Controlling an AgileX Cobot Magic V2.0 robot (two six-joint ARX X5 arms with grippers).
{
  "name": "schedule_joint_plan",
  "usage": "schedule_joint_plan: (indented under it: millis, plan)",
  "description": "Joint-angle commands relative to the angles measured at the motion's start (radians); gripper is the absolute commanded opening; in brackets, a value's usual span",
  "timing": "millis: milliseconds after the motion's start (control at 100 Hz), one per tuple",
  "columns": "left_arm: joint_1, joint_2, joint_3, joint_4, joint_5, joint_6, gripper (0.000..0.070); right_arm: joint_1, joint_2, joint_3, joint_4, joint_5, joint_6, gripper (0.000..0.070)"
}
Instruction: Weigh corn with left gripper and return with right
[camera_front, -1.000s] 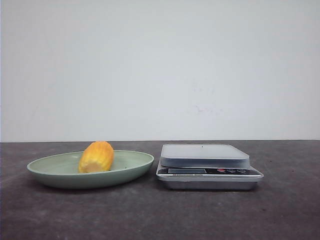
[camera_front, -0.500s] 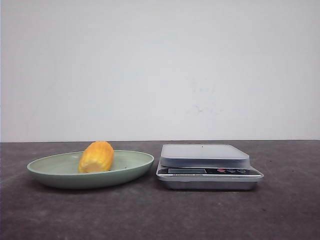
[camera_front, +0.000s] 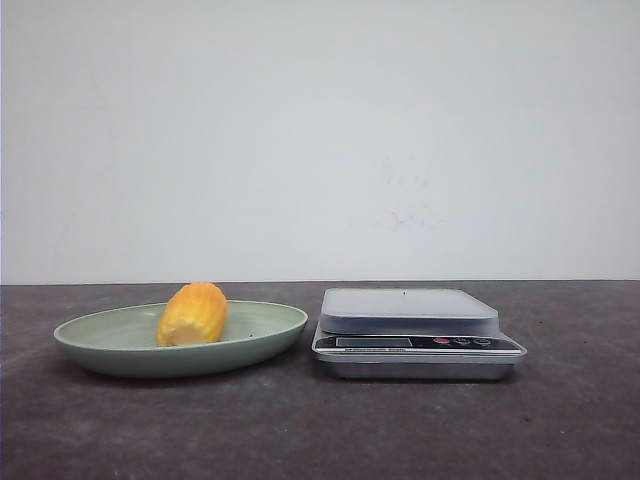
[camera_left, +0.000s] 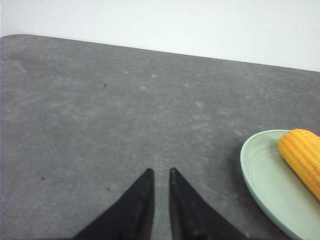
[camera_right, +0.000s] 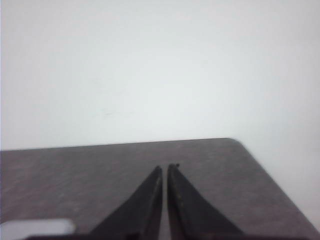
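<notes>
Plainly corn (camera_front: 193, 314) on green plate (camera_front: 120, 358), scale (camera_front: 415, 340) beside, its lettering unreadable

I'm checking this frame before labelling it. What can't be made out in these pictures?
- Grey digital kitchen scale: display reading too small in the front view; right wrist view shows only a blurred corner.
- Stubby yellow-orange corn cob: cut by the left wrist view's edge.
- Pale green oval plate: likewise cut off.
- Both arms: outside the front view.
</notes>
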Motion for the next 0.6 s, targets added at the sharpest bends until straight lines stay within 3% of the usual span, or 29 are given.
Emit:
schedule_joint_plan:
  millis: [0, 260, 590]
  plan:
    - [0.001, -0.001, -0.015, -0.006, 0.001, 0.008, 0.0016, -0.031, -0.006, -0.084, 0.072, -0.01, -0.014, 0.001]
    - [0.001, -0.001, -0.015, -0.006, 0.001, 0.007, 0.0016, -0.068, -0.006, -0.302, 0.133, -0.107, -0.013, 0.0011]
    - [0.001, -0.001, -0.015, -0.006, 0.001, 0.006, 0.0016, -0.068, -0.006, -0.456, 0.148, -0.117, 0.018, 0.0011]
